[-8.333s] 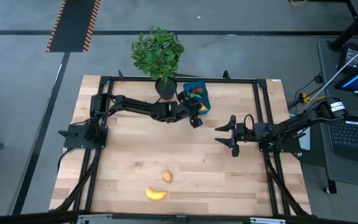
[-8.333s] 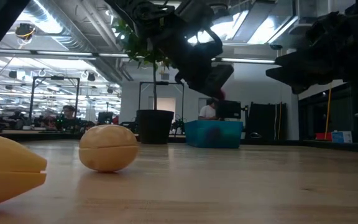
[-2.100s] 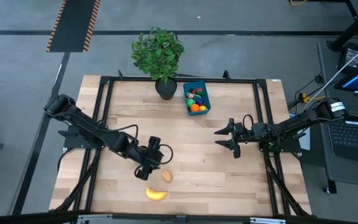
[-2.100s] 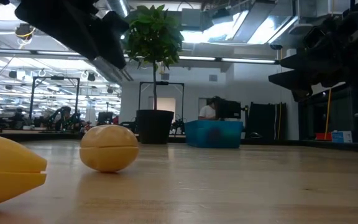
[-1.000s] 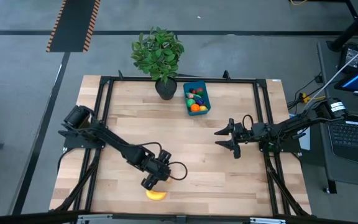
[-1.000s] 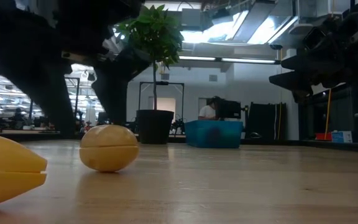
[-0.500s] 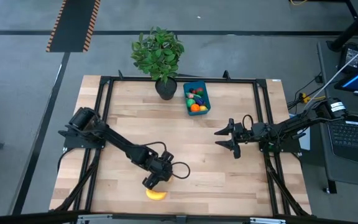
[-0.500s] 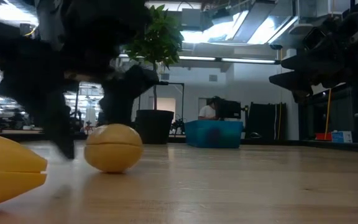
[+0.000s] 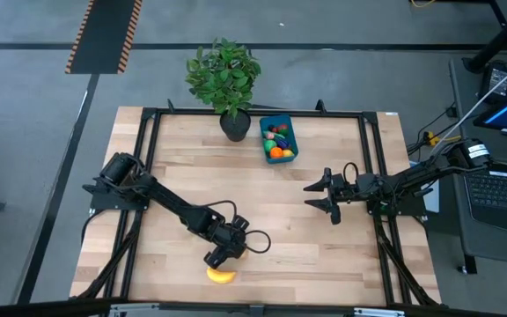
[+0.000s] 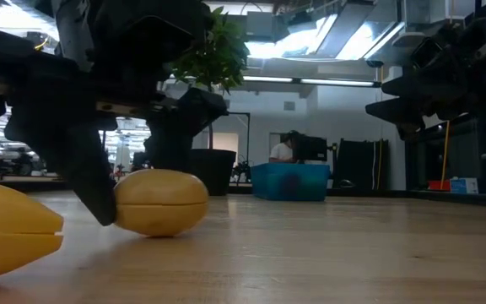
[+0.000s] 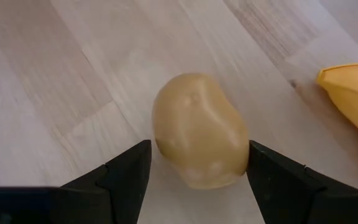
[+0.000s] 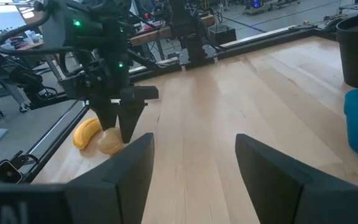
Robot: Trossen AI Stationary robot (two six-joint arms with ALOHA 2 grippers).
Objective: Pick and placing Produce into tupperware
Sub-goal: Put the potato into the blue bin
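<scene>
A tan potato (image 11: 201, 130) lies on the wooden table near the front, with a yellow banana (image 9: 221, 276) just nearer the front edge. My left gripper (image 9: 224, 254) stands open over the potato, one finger on each side of it. The high view hides the potato under the gripper. The blue tupperware (image 9: 264, 132) stands at the far middle beside a plant pot and holds several small coloured produce pieces. My right gripper (image 9: 322, 195) hangs open above the table's right half and holds nothing. My left gripper comes at the potato from above, fingers pointing down, and straddles its two sides. One finger (image 10: 99, 194) lies against the potato's left end (image 10: 123, 204) in the low view. Whether the other finger (image 11: 272, 174) touches it, I cannot tell. The potato rests on the table.
A leafy potted plant (image 9: 224, 75) stands at the far edge, left of the tupperware. A black frame (image 9: 253, 112) runs around the tabletop. Bare wood lies between the potato and the tupperware. A person sits far back in the room (image 10: 283, 150).
My left gripper has come down around the potato, its fingers now wider apart than before. The potato has been nudged a little toward the table's right edge and turned on the table. The banana has stayed in place.
</scene>
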